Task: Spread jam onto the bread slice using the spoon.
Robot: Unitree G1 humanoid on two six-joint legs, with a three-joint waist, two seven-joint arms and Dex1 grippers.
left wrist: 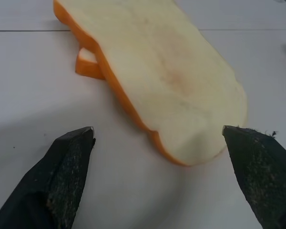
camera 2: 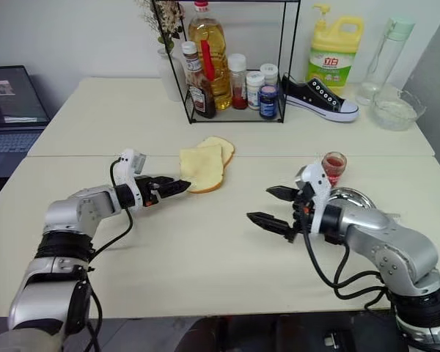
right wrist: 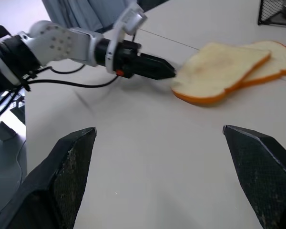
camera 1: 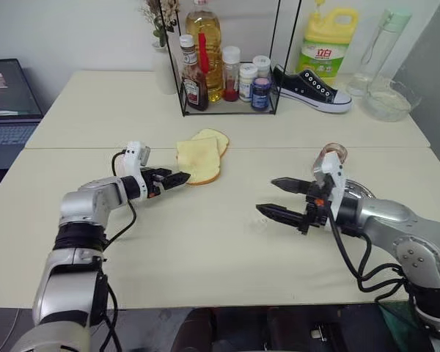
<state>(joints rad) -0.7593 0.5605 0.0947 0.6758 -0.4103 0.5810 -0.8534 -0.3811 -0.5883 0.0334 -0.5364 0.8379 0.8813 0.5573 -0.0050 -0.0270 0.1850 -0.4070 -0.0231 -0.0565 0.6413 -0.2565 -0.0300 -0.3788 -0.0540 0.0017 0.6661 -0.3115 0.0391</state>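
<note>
While both my tools hang empty, this is how I read the table.

Left tool: my left tool is spread wide with nothing in it, its tips level and just short of the bread slice. In the left wrist view the fingers straddle the near end of the crust, which I judge is there to grip and move the slice.

Right tool: my right tool is also wide open and empty, off to the right of the bread slice and pointing back toward it over bare table.

Bread slice: the larger slice lies flat near the table's middle, overlapping the smaller slice behind it. A faint brownish mark sits mid-face, so I judge little spreading is done.

Jam: the small glass jar of red jam stands upright, well to the right of the bread slice, just behind my right wrist and beside the steel dish.

Spoon: I cannot pick it out, so I judge that finding and lifting it comes first.

Table: the table is 2 pale cream tops butted at a seam that runs just behind the bread slice.

Room: far behind the bread slice stands a wire rack of bottles. Right of the rack are 1 black sneaker, a yellow detergent jug and a glass bowl. A laptop sits far left of the bread slice.
</note>
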